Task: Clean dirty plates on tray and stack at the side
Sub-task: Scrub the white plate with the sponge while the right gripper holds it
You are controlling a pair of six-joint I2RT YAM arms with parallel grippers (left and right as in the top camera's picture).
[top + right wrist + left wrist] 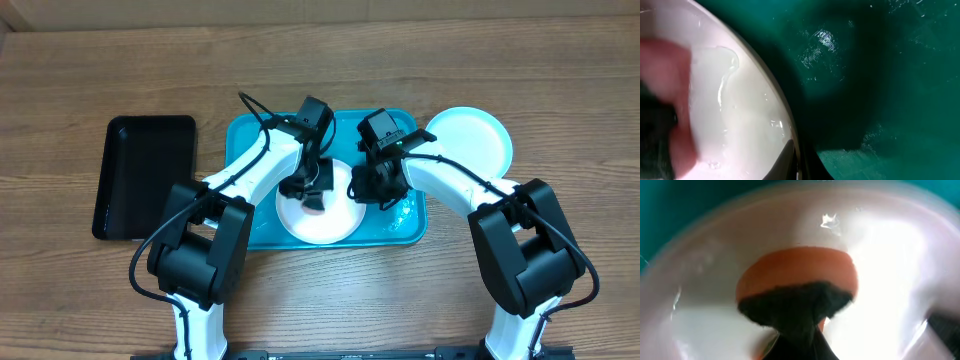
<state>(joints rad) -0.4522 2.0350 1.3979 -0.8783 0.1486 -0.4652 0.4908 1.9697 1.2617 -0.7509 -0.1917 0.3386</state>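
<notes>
Left gripper (313, 192) clamps the sponge (797, 269), white plate (335, 226) directly beneath; right gripper (368, 188) at its rim, I cannot tell its grip.

Even, bright overhead view; both wrist views blurred, glare on white plate (890, 280) and tray (822, 40).

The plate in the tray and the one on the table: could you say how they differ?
The white plate lies inside the turquoise tray; the light blue plate rests on the table beside it. The left arm and right arm reach over the white plate; the light blue plate is mostly uncovered. Both are round.
</notes>
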